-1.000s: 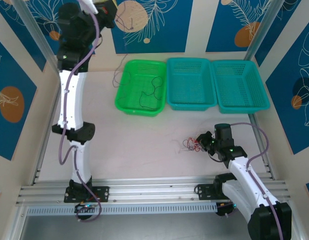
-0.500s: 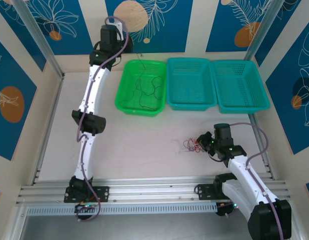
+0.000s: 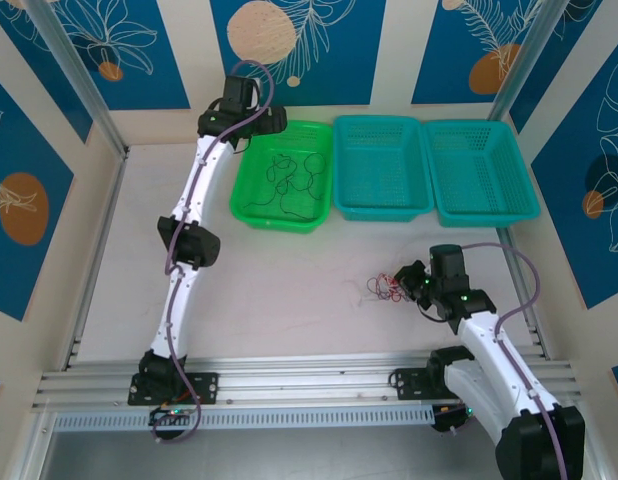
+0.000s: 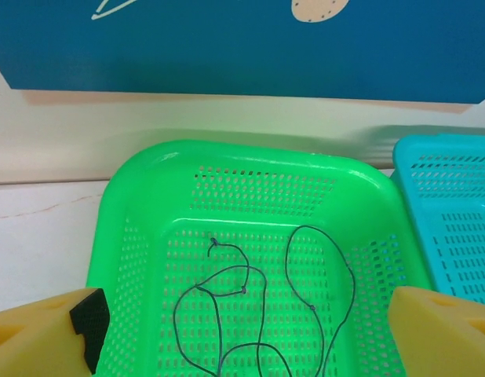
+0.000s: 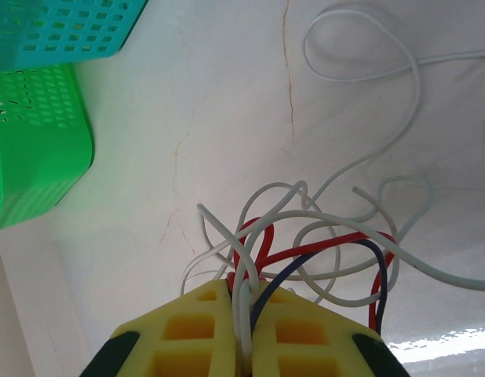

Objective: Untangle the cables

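Your left fingers [image 4: 38, 334] stand wide and empty above the green basket [image 4: 235, 153] at the upper middle of the top view. A black cable [image 4: 244, 290] lies loose on its mesh floor. Lower right of centre, your right fingers [image 5: 203, 330] are pinched tight on the tangle of cables [image 5: 321, 242], white, red and dark strands looped together on the worktop [image 5: 187, 94]. Expect these strands to be feather-light, springy and slick, likely to snag one another and drag the whole knot along. A free end or an outer loop looks the best place to take hold. Bare worktop lies open to the left of the tangle. The green basket and the two teal baskets [image 3: 384, 210] bound the upper side.
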Robot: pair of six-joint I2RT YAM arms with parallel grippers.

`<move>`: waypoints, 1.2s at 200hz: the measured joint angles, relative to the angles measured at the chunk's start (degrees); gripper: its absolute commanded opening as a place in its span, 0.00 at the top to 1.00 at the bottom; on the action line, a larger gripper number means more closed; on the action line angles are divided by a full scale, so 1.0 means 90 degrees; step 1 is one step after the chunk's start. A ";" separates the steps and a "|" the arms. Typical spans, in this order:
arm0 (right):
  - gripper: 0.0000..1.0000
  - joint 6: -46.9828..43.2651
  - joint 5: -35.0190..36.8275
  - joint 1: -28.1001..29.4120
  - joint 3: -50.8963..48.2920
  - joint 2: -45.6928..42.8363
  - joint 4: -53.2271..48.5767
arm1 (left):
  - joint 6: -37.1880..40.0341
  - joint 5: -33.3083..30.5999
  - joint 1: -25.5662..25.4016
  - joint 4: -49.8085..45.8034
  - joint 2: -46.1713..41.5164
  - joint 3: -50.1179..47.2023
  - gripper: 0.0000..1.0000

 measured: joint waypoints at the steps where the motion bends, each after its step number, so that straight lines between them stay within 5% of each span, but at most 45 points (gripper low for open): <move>1: 1.00 0.0000 0.0000 0.0000 0.0000 -0.0005 0.0000 | -0.0002 0.0005 -0.0002 -0.0005 -0.0002 0.0000 0.07; 54: 1.00 -0.0228 -0.0104 0.0000 0.0126 -0.0083 -0.0226 | 0.0508 0.0838 -0.0359 -0.0240 -0.1727 -0.0663 0.06; 130: 1.00 -0.0619 -0.0799 0.0393 0.0410 0.0146 -0.0260 | 0.1807 0.1637 -0.1928 -0.0680 -0.5117 -0.1744 0.12; 149: 1.00 -0.0712 -0.0877 0.0578 0.0656 0.0216 -0.0260 | 0.2229 0.1715 -0.2606 -0.0352 -0.5940 -0.3434 0.13; 183: 1.00 -0.0794 -0.0920 0.0911 0.0862 0.0260 -0.0260 | 0.2521 0.1863 -0.3279 0.1307 -0.7779 -0.8087 0.14; 240: 1.00 -0.0602 -0.1025 0.1263 0.0869 0.0272 -0.0202 | 0.1469 0.2008 -0.3303 0.3614 -0.9270 -1.1723 0.20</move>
